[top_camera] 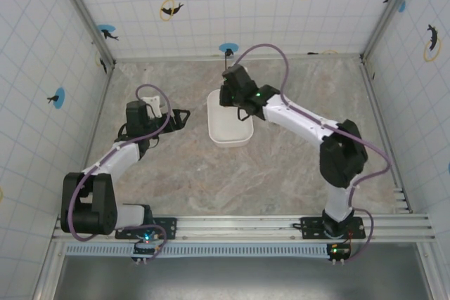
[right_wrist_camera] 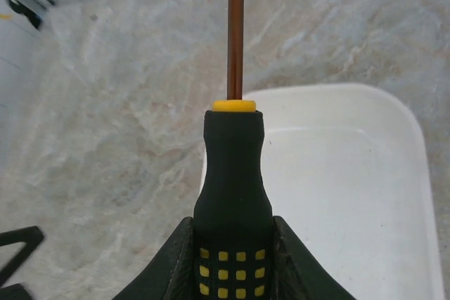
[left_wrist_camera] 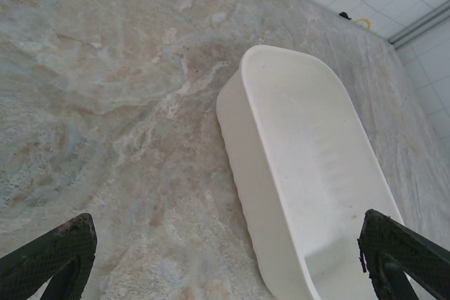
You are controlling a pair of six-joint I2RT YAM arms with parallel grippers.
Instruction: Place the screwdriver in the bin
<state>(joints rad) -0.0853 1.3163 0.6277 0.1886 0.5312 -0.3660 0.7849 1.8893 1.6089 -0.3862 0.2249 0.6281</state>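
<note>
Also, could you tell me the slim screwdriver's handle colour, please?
The screwdriver handle is black with yellow squares and collar; best in right wrist view.

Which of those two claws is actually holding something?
The right claw: it's shut on the black-and-yellow handle of the screwdriver at the far end of the white bin. The left claw stands open beside the bin, gripping nothing.

My right gripper (top_camera: 228,79) holds the screwdriver (top_camera: 226,64) above the bin (top_camera: 230,135), at its far end; my left gripper (top_camera: 184,115) hangs just left.
</note>
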